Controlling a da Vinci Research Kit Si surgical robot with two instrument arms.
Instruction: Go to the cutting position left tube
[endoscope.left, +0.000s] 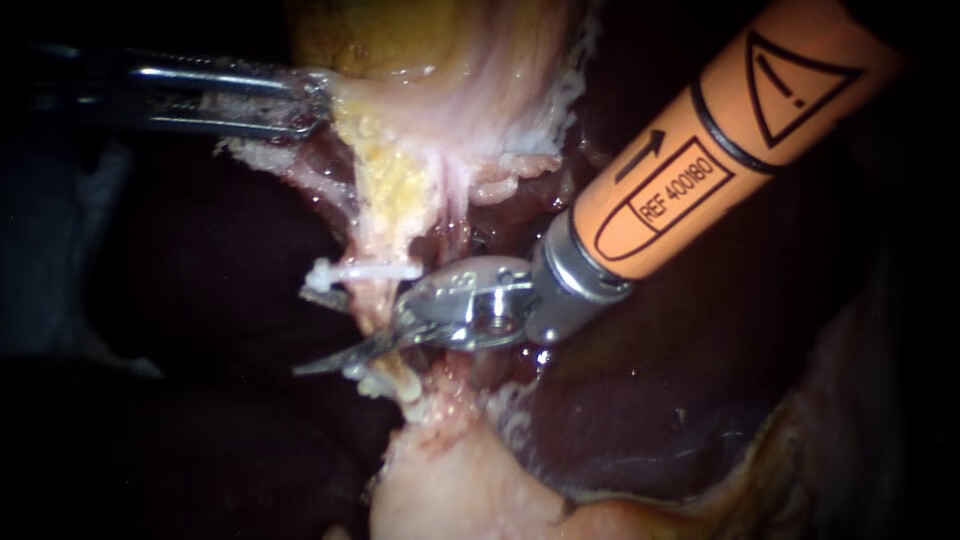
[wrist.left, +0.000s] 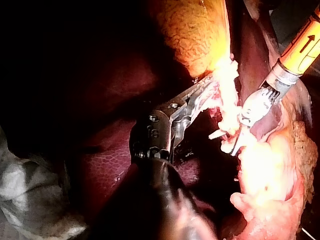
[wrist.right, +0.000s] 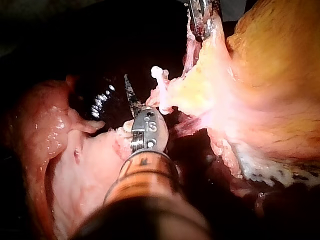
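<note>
Right instrument's pincer (endoscope.left: 305, 332) spread open, thin left tube (endoscope.left: 372, 305) between its two blades, white clip (endoscope.left: 370, 270) on the tube just at 12 o'clock of them, left instrument's pincer (endoscope.left: 310, 100) pinching pale tissue (endoscope.left: 440, 110) at 11 o'clock.

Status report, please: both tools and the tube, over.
Left tool shut on pale tissue. Right tool open, blades astride the tube, just below the white clip. Nothing blocks the blades.
</note>
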